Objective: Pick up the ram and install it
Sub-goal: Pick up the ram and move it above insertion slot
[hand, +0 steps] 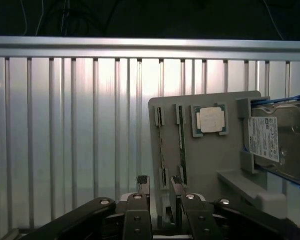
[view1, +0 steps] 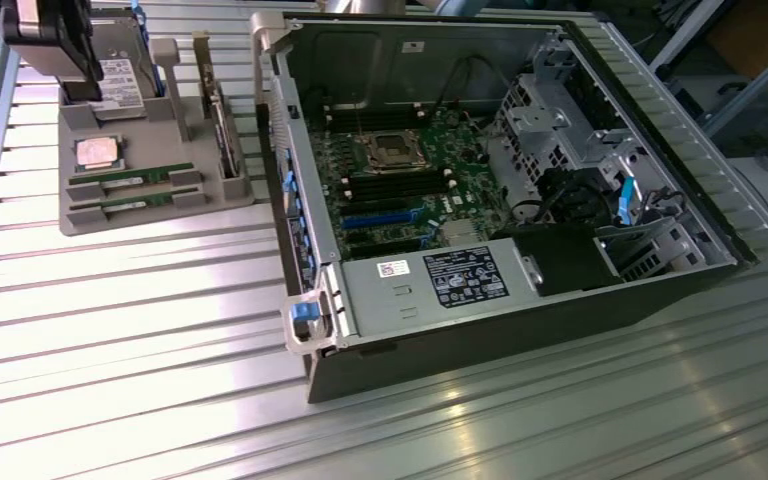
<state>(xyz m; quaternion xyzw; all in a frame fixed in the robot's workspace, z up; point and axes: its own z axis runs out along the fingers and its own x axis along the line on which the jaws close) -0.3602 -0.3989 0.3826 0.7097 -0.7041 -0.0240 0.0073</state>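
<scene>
While gripper (hand: 159, 181) gapes, ram (hand: 161, 150) lies unheld.

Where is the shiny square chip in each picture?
Exterior view: the square chip lies on the grey holder, to the exterior view's left of the computer case.
Wrist view: the square chip lies on the grey holder, between a ram stick and the hard drive.
Shared landmark: the hard drive with its white label.
</scene>
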